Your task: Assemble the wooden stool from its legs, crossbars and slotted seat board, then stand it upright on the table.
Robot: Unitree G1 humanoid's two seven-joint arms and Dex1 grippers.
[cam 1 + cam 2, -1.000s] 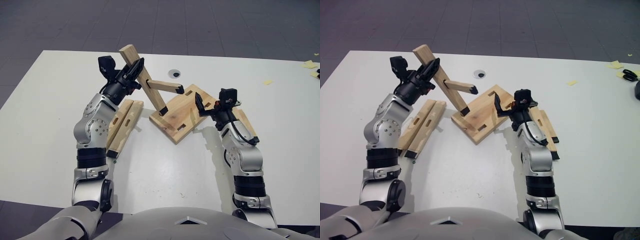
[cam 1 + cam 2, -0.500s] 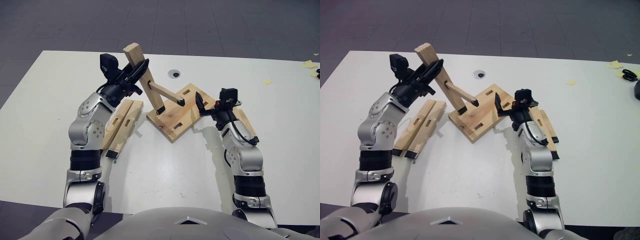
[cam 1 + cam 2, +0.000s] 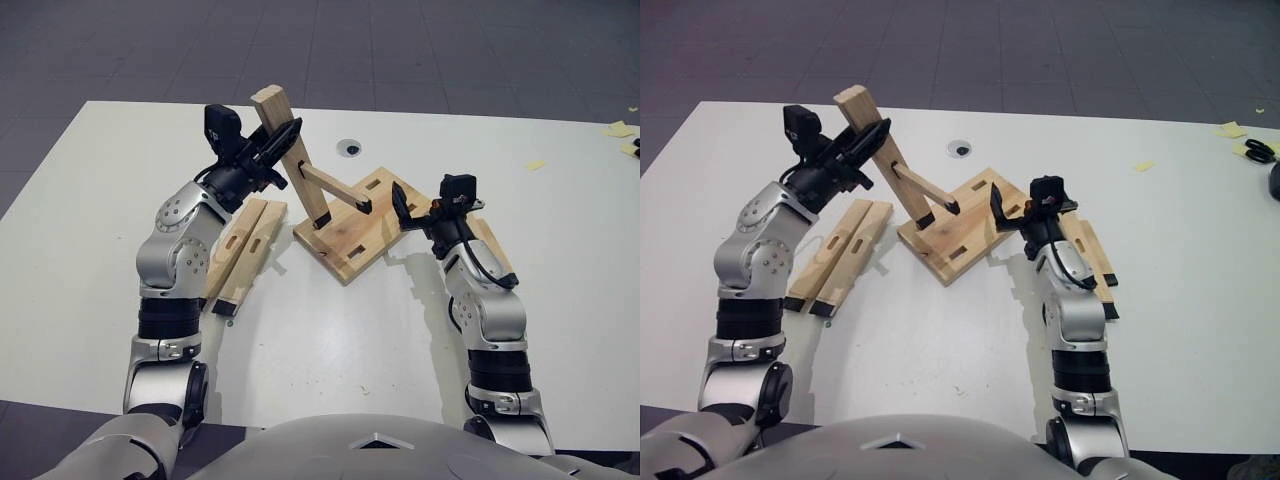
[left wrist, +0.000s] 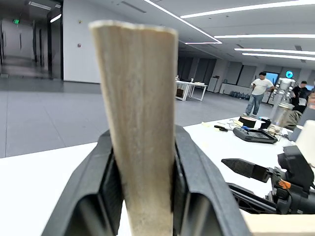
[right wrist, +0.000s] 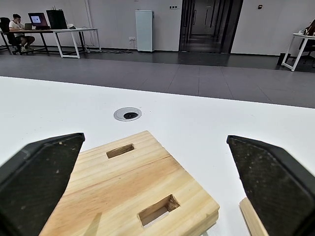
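My left gripper [image 3: 285, 135] is shut on a wooden leg [image 3: 295, 160], which it holds steeply tilted above the table. The leg's black-capped lower end rests on the slotted seat board [image 3: 372, 240], which lies flat. A crossbar [image 3: 335, 187] sticks out of the leg and slopes down toward the board. In the left wrist view the leg [image 4: 140, 128] stands between the two black fingers [image 4: 194, 172]. My right gripper [image 5: 157, 196] is open at the board's right corner [image 5: 133, 191] and holds nothing.
Two more legs [image 3: 245, 250] lie side by side left of the board. Other wooden pieces [image 3: 1090, 255] lie under my right forearm. A round cable port [image 3: 349, 147] sits behind the board. Yellow scraps [image 3: 620, 128] lie at the far right edge.
My left arm has swung the leg more upright and slightly right. The crossbar's free end has dropped toward the seat board, which shifted a little left. The right arm has not moved.
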